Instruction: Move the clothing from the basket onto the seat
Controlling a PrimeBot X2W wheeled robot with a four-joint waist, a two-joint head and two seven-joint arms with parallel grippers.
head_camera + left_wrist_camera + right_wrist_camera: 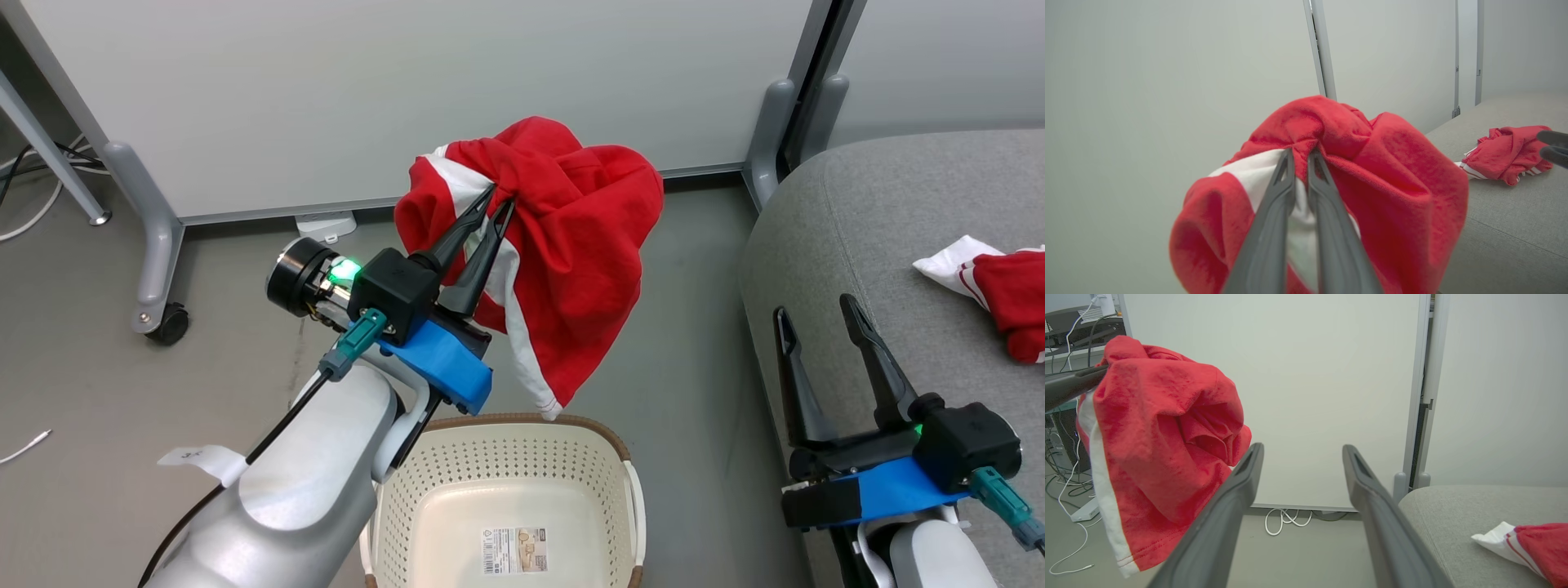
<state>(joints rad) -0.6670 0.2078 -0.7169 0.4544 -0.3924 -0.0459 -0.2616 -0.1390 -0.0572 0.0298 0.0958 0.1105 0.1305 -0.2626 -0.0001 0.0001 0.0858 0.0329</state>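
Note:
My left gripper (500, 196) is shut on a red garment with white stripes (563, 245), which hangs in the air above the far rim of the cream basket (629, 490). In the left wrist view the fingers (1274, 204) pinch a fold of that clothing (1392, 183). A second red and white garment (1004, 286) lies on the grey seat (882, 212) at the right. My right gripper (816, 310) stands open over the seat's near edge, holding nothing; its fingers (1237, 490) frame the wall. The basket's inside shows only a label (513, 551).
White partition panels (367, 90) on grey wheeled feet (155, 269) stand behind. Cables (1286, 520) lie on the floor by the panel base, and a white cord (24, 447) lies at the left. Bare grey floor (702, 343) separates basket and seat.

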